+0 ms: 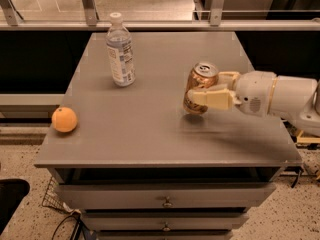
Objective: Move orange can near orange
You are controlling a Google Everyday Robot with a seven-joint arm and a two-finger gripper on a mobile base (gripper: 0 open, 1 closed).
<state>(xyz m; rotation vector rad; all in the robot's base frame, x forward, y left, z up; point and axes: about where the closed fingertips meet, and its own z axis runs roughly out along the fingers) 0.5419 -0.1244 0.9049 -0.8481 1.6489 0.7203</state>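
The orange can (199,84) is a copper-orange drink can with a silver top, held a little above the grey table (150,129) right of its middle and tilted slightly. My gripper (209,91) reaches in from the right on a white arm and is shut on the can, one cream finger across its front. The orange (65,119) is a small round fruit resting near the table's left front edge, far to the left of the can.
A clear plastic water bottle (120,50) stands upright at the back left of the table. Drawers with small knobs (166,202) sit below the tabletop. A railing (160,24) runs behind the table. A wire basket (52,196) sits on the floor at left.
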